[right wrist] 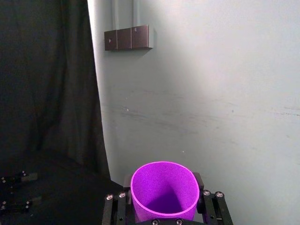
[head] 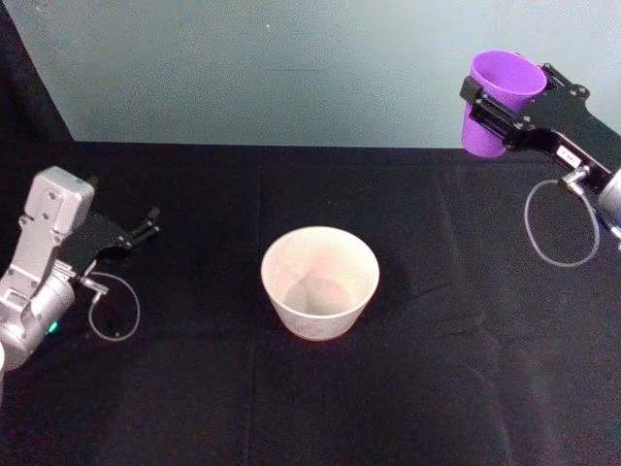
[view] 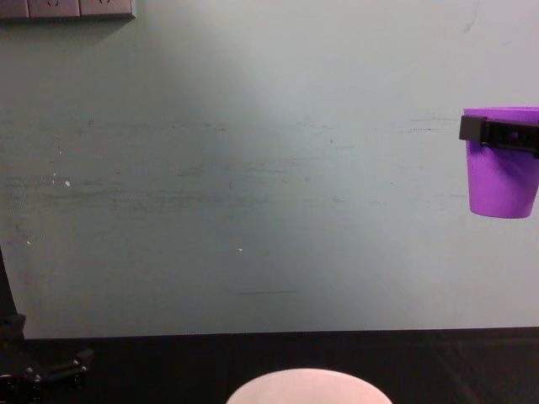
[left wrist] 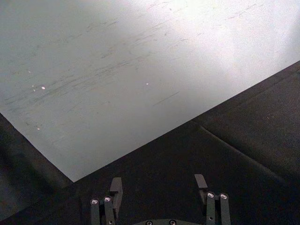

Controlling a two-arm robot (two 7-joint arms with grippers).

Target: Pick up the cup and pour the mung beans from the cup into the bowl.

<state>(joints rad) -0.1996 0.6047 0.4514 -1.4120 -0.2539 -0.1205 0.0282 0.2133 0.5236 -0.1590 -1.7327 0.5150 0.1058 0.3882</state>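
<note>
My right gripper (head: 497, 105) is shut on the purple cup (head: 500, 101), holding it upright high above the table at the far right. The chest view shows the cup (view: 502, 172) hanging well above the tabletop, with a black finger (view: 497, 133) across its rim. In the right wrist view I look into the cup (right wrist: 164, 191) between the fingers of the right gripper (right wrist: 164, 199); its inside looks purple, and I make out no beans. The pale bowl (head: 320, 282) stands on the black table's middle, its rim (view: 308, 385) low in the chest view. My left gripper (head: 147, 225) rests open at the left.
A black cloth (head: 194, 388) covers the table, and a pale wall (head: 291, 68) rises behind it. A grey outlet strip (right wrist: 128, 38) is fixed on the wall. In the left wrist view the left gripper (left wrist: 159, 185) hovers over bare cloth.
</note>
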